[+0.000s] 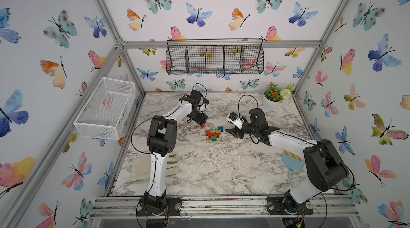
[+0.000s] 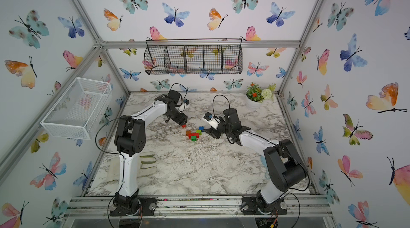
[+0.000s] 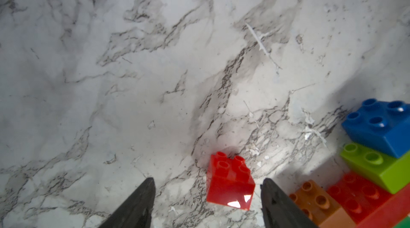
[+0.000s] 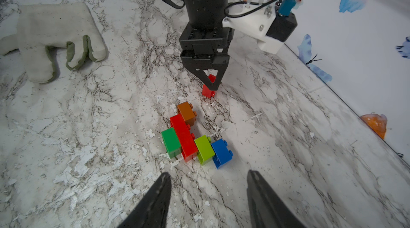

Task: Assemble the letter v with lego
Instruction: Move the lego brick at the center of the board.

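Note:
A square red lego brick (image 3: 229, 180) rests on the marble table between the fingers of my left gripper (image 3: 208, 180), which is open, with gaps on both sides. The right wrist view shows the same gripper (image 4: 213, 85) pointing down over the brick (image 4: 207, 92). Just beside it lies the letter v cluster (image 1: 213, 135) of touching bricks: orange (image 4: 186, 112), long red (image 4: 183, 137), dark green (image 4: 170, 141), lime green (image 4: 204, 149) and blue (image 4: 221, 152). My right gripper (image 4: 209, 172) hovers open and empty to the right of the cluster (image 2: 194, 134).
A pale work glove (image 4: 55, 38) lies at the front left behind the left arm. A blue brush (image 1: 291, 162) sits at the front right, a potted plant (image 1: 271, 100) in the back right corner. A white wire basket (image 1: 104, 109) hangs on the left wall.

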Controlling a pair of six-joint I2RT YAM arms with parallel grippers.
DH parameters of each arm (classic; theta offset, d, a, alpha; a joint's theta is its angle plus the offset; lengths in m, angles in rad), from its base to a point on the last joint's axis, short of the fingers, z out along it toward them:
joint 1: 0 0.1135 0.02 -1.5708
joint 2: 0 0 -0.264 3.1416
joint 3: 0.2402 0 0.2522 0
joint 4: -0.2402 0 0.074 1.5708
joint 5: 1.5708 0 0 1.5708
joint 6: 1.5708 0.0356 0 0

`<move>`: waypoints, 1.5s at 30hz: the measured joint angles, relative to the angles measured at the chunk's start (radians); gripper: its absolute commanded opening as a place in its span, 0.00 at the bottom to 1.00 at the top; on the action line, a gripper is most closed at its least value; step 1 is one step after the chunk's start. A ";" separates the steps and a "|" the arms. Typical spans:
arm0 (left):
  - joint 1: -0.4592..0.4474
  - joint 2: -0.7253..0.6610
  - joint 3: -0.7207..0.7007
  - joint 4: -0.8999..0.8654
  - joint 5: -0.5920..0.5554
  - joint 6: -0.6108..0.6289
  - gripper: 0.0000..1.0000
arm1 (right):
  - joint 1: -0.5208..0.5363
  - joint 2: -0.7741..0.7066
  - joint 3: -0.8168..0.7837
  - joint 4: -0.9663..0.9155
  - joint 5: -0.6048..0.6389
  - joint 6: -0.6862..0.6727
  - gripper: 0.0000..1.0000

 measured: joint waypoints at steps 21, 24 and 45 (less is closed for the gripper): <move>-0.015 0.037 -0.029 0.031 -0.048 -0.070 0.32 | -0.002 0.015 0.000 -0.014 0.000 0.011 0.57; -0.015 0.030 -0.040 0.039 -0.049 -0.119 0.30 | -0.002 0.015 0.000 -0.014 0.000 0.014 0.57; -0.090 -0.064 -0.190 0.108 -0.033 -0.671 0.32 | -0.006 0.037 0.017 -0.026 -0.002 0.019 0.55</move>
